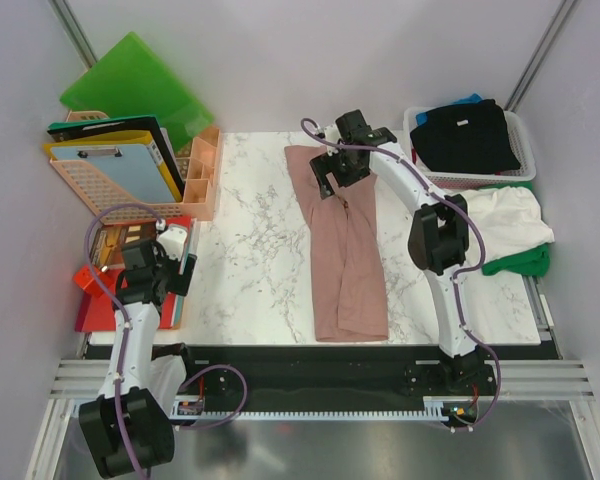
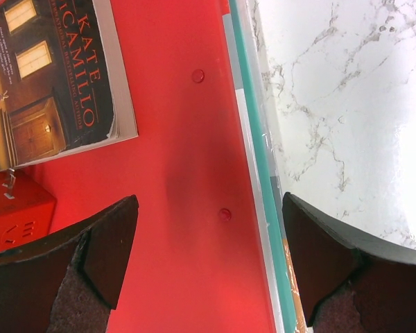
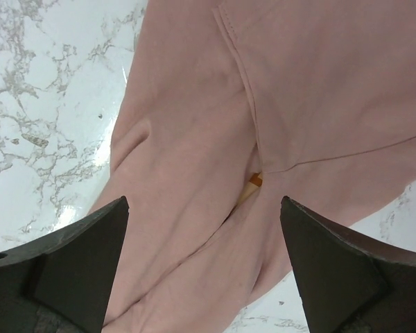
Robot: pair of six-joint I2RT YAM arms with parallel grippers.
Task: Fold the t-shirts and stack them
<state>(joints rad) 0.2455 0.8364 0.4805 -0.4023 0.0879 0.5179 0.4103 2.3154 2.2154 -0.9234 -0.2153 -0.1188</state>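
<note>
Robot lab test cell, not a home. Plain white panel walls (image 1: 280, 60) on three sides, with metal struts (image 1: 75, 30) in the upper corners. Left arm (image 1: 130, 330) and right arm (image 1: 445, 270) are bolted to aluminium rails (image 1: 555, 378) along the bottom edge, with purple cables (image 1: 130, 206) looping loose. Marble-print worktop (image 1: 250, 250) mid-frame. Staged props round it: green folder (image 1: 140, 85) and peach organiser (image 1: 130, 195) upper left, white basket (image 1: 528, 150) of t-shirts (image 1: 465, 135) upper right.
</note>
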